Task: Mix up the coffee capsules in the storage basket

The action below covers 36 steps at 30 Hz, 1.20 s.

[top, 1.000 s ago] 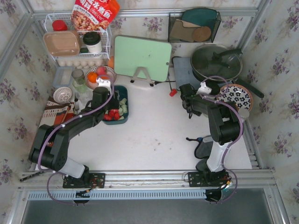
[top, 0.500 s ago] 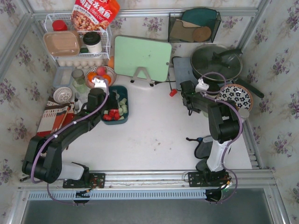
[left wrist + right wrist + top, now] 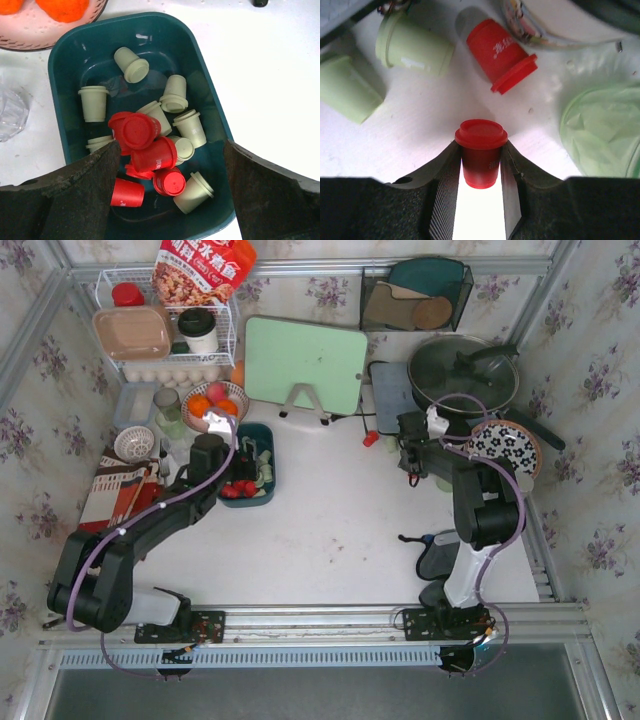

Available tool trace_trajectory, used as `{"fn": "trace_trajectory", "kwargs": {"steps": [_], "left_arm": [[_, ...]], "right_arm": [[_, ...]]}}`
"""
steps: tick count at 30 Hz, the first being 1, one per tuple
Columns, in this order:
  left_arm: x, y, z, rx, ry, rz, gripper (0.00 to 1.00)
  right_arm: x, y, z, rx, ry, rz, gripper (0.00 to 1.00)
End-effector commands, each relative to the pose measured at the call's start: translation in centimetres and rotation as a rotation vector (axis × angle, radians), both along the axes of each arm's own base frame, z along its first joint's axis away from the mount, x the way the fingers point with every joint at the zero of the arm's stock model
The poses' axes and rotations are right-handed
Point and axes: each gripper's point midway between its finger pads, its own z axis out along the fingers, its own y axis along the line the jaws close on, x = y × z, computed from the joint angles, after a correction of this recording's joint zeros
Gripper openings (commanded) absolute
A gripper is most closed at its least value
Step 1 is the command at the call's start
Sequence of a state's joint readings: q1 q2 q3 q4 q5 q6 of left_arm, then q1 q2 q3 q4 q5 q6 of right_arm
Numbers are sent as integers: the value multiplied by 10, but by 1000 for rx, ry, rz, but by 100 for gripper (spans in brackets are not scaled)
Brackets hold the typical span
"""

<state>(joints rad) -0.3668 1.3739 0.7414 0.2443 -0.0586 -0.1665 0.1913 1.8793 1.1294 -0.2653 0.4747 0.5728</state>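
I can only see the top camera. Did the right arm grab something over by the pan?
Observer: Yes, the right gripper is shut on a red capsule.
Operator: Are there more lying there?
Observer: A loose red capsule on its side and two pale green capsules, just ahead of it.
Operator: What about the left one?
Observer: The left gripper hangs open over the storage basket, holding nothing.

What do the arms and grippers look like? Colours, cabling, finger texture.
Left arm and right arm: black links, white segment near the base, lavender cable along each, white block at the wrist. Left gripper fingers: rough matte black. Right gripper fingers: black, ribbed inner pads.
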Motion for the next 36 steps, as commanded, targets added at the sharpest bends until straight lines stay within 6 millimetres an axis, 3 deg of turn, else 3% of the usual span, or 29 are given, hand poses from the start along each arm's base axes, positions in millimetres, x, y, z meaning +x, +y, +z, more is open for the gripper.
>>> {"fn": "trace_trajectory", "kwargs": {"steps": [1,6,8,13,19,25,30,36], "left_arm": [[3,-21,15,-25,-98,-114,85],[-9,-61,25,16,-242,-351,87],[-19,-85,34,54,-370,-485,99],[-39,-129,22,230,-566,-750,99],[-46,-164,33,201,-678,-897,99],[-61,-195,42,181,-754,-1017,99],[-75,-213,38,182,-745,-1096,99],[-65,-221,41,198,-728,-1036,99]], "right_arm": [[-2,17,11,63,-25,89,26],[-4,61,50,139,-125,266,25],[-7,87,68,191,-170,367,25],[-27,163,105,396,-270,639,26],[-59,219,129,543,-332,836,26],[-84,240,143,636,-382,926,27],[-94,243,152,656,-426,955,27],[-101,246,154,670,-434,984,27]]}}
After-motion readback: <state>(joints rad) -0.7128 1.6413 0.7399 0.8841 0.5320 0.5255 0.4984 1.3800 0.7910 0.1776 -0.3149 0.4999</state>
